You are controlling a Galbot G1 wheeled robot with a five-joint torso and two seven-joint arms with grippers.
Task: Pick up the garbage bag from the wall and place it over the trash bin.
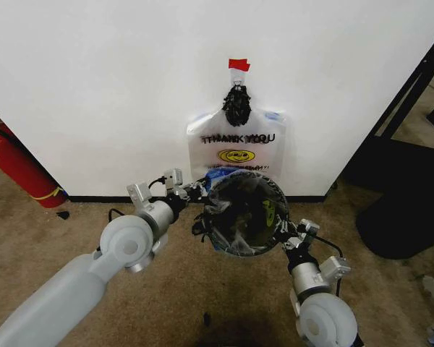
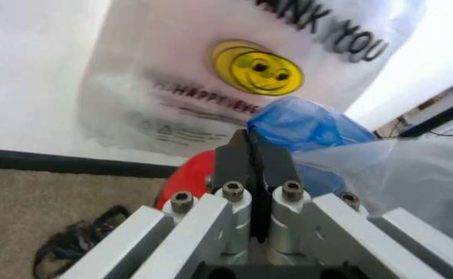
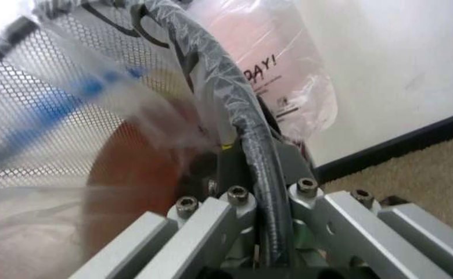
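both grippers are clamped at the trash bin (image 1: 244, 211) by the wall (image 1: 94, 87), left gripper (image 2: 255, 152) pinched shut on the garbage bag (image 2: 412, 168) film, right gripper (image 3: 246, 157) squeezing the bagged rim, so any tug could rip the thin plastic or tip the bin

Red fire extinguisher (image 1: 18, 168) w/ a yellow band leans at the far left, low against the white surface, base on the brown carpet (image 1: 94, 217). Small black scrap (image 1: 62, 215) lies on the carpet just beside its base. Bunch of same-printed bags (image 1: 236, 148) hangs flat, gathered under a black knot (image 1: 236, 105) — red tape strip (image 1: 239, 65) just above it. Black frame (image 1: 412, 94) & dark rounded base (image 1: 409, 217) at right. Another black scrap (image 2: 75, 244) on carpet near the baseboard.
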